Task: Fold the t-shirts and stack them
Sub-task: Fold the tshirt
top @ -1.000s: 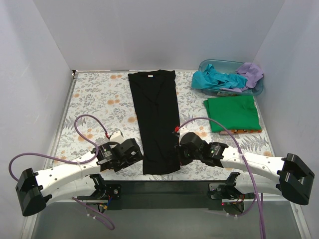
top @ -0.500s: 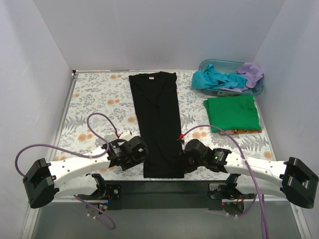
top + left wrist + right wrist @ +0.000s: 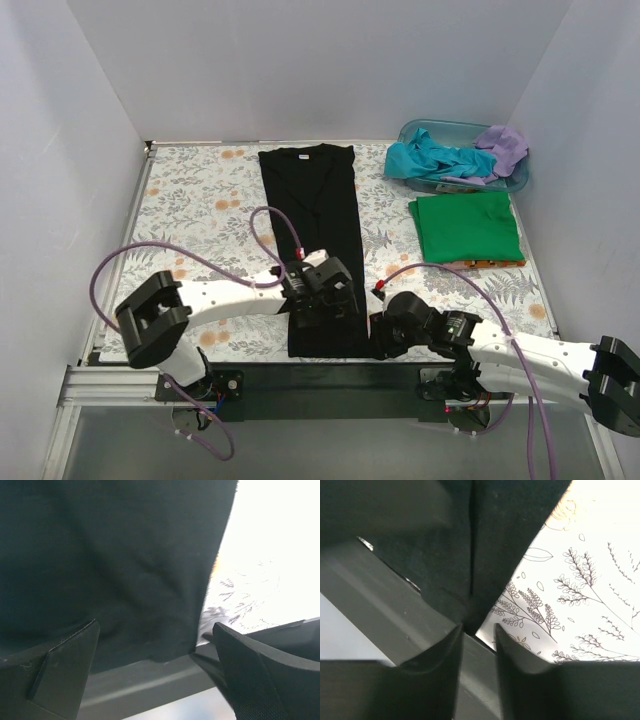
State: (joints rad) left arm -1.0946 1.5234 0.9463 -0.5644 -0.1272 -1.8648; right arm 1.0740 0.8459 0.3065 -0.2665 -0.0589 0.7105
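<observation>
The black t-shirt [image 3: 312,235] lies as a long narrow strip down the middle of the floral table; it also shows in the left wrist view [image 3: 110,555] and the right wrist view [image 3: 505,525]. My left gripper [image 3: 325,300] hovers over its near end, jaws wide open [image 3: 155,625] across the near hem. My right gripper [image 3: 383,338] is at the shirt's near right corner, jaws a narrow gap apart [image 3: 477,627], with the corner just at the tips and nothing held. The bright green t-shirt [image 3: 467,227] lies folded at the right. The teal t-shirt [image 3: 430,160] and the lilac t-shirt [image 3: 503,147] are crumpled at the back right.
A translucent blue tub [image 3: 440,128] at the back right holds the teal and lilac shirts. A thin brown strip [image 3: 490,264] shows under the green shirt's near edge. The black front rail [image 3: 320,375] runs right along the black shirt's near hem. Walls close in on both sides.
My left gripper has swung right from beside the black shirt to over its near end. My right gripper has moved nearer, down the shirt's right edge to its near corner.
</observation>
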